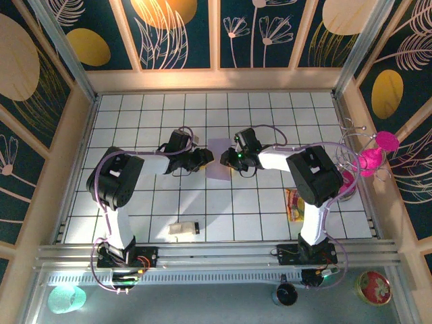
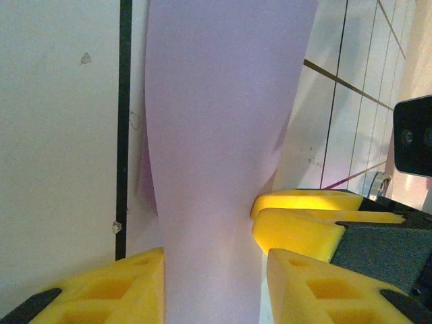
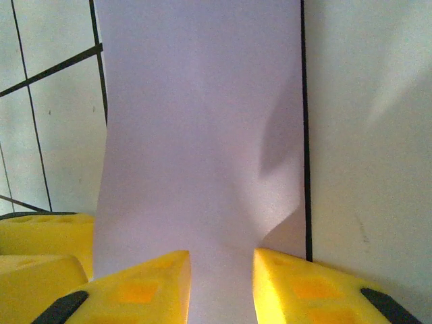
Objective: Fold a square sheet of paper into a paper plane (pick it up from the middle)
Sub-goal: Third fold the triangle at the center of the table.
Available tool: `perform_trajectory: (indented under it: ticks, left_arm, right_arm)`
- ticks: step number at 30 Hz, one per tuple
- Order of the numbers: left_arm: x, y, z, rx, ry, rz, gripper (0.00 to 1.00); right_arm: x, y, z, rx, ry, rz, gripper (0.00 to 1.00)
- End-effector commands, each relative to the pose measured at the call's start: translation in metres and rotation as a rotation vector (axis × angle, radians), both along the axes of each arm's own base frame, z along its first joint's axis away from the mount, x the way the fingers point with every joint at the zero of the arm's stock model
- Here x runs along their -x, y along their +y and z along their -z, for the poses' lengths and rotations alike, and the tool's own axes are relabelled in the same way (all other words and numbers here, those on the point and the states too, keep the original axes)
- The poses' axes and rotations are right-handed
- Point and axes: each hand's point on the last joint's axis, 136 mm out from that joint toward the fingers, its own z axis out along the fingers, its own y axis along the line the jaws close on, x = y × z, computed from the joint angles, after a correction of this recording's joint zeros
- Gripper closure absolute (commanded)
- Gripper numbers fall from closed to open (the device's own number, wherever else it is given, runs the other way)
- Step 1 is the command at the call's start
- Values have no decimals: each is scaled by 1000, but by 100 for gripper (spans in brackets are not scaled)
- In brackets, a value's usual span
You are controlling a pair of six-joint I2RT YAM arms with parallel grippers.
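Reading the thin, pale lilac square sheet of paper as almost weightless and floppy, I expect it to buckle instead of sliding if I push it. It will probably crease wherever it gets pinched, and it could slip on the smooth white gridded worktop. A stray dent would likely spoil the later folds. I judge the safest hold to be a light pinch on a raised part near the middle, with one pair of jaws pinning it while the other works.

The sheet sits directly between the left jaws and the right jaws, which face each other across it. From each wrist camera it runs through the gap between the fingers and straight out ahead of them.

Both pairs of jaws stand parted, with paper showing face-on in each gap, so neither looks clenched on it. Whether the fingertips are pressing the sheet down, I cannot tell.

The sheet is plain and matte, with no print. From the wrist cameras it looks like a long band, not a full square. It bows gently and carries a soft dimple and shadow ahead of the right jaws. Ahead of the left jaws a second edge peeks out from underneath, so it may be doubled over.
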Motion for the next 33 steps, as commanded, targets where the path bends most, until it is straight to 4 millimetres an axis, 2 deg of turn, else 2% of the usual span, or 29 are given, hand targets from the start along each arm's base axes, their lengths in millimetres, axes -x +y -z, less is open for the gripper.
perform_trajectory:
  ticks: [1,6,7,12,21,25,29,33]
  left_arm:
    - [-3,-2,-4,17,-4,14,60]
    - [-1,-4,3,20,14,30,66]
    - [-8,-7,-5,29,-8,33,67]
    - [-13,-5,-3,14,-10,41,72]
    - [-13,-4,3,8,10,45,77]
    - [-11,-5,4,15,16,51,83]
    - [-12,-4,4,12,18,47,93]
    - [-14,-3,-1,11,13,35,99]
  right_arm:
    - [7,-21,21,61,50,35,69]
    - [6,-21,21,59,48,33,69]
    - [6,-21,21,61,47,33,69]
    - [5,-22,19,52,36,34,69]
    - [0,-18,7,24,-11,23,68]
    - [-3,-16,0,14,-39,19,66]
    - [-9,-15,-16,8,-103,5,60]
    - [-19,-22,-51,40,-268,-16,48]
